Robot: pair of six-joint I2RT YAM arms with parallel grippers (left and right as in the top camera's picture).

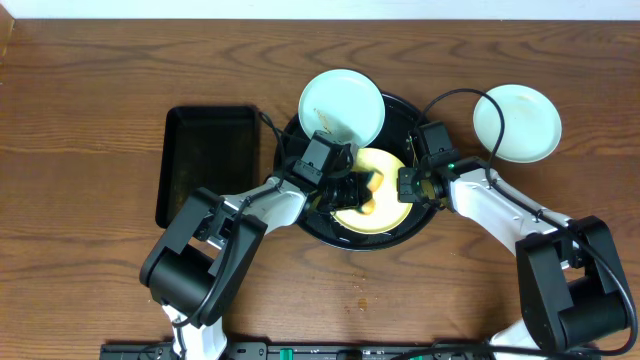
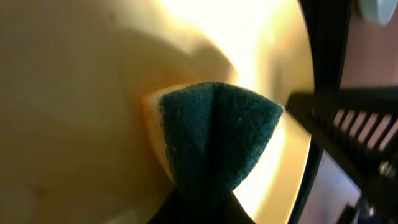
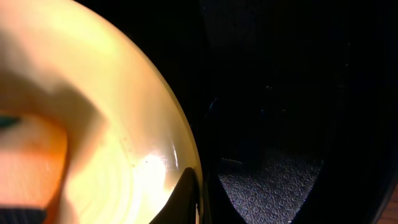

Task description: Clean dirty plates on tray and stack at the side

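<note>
Tabletop (image 1: 90, 60), right fingers (image 1: 407, 184) pinching yellow plate (image 1: 385, 215), left fingers (image 2: 199, 216) pinching sponge (image 2: 214, 137)

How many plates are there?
3. The yellow plate lies in the round black tray, one mint plate overlaps the tray's far edge, another mint plate sits on the table.

My right gripper (image 3: 200, 202) is closed on the rim of the yellow plate (image 3: 112, 124), with one dark fingertip (image 3: 181, 196) lying over its glossy edge. The plate fills the left of my view, and the orange side of a sponge (image 3: 31, 162) rests on it at the far left. On the right lies the black tray (image 3: 280, 74), deep in shadow
</note>
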